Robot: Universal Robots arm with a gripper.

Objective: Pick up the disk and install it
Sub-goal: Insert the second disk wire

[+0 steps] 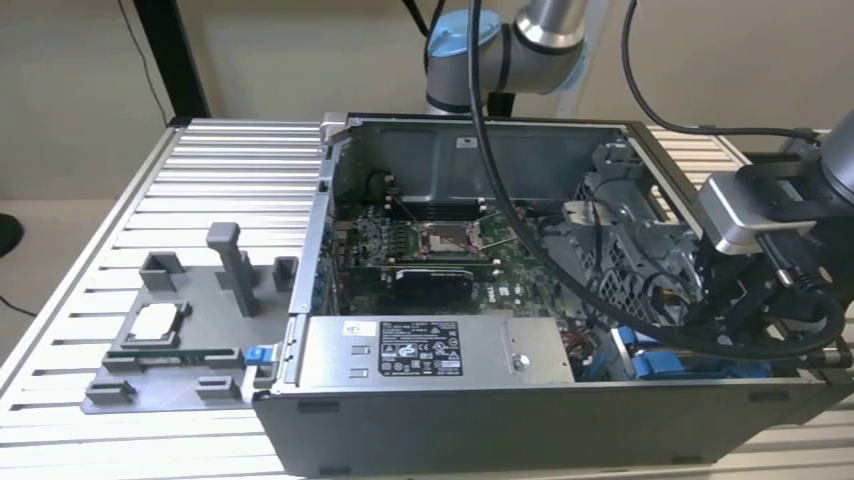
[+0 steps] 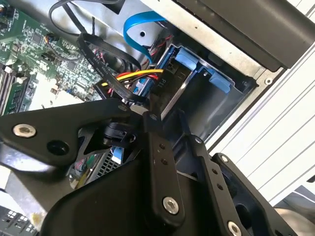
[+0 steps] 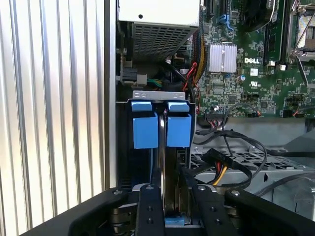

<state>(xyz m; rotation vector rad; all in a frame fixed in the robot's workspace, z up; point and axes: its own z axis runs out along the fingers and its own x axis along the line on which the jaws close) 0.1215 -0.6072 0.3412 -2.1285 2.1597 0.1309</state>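
The disk (image 3: pixel 162 147) stands edge-on in the drive bay at the case's front corner, its blue carrier tabs (image 3: pixel 145 125) at the far end of the slot. In the second wrist view its silver face (image 2: pixel 173 96) and blue carrier (image 2: pixel 197 61) sit inside the dark bay. My gripper (image 3: pixel 173 187) straddles the disk's near edge, one black finger (image 3: pixel 149 206) on each side, and appears shut on it. In the exterior view the gripper (image 1: pixel 731 300) reaches down into the bay at that view's right, above the blue carrier (image 1: pixel 654 362).
The open computer case (image 1: pixel 300 300) lies on a slatted metal table (image 1: pixel 200 190). A grey power supply (image 1: pixel 414 352) and the motherboard (image 1: pixel 427 250) sit beside the bay. Loose black and coloured cables (image 3: pixel 224 164) hang close to the fingers. A grey fixture (image 1: pixel 174 340) stands at the exterior view's left.
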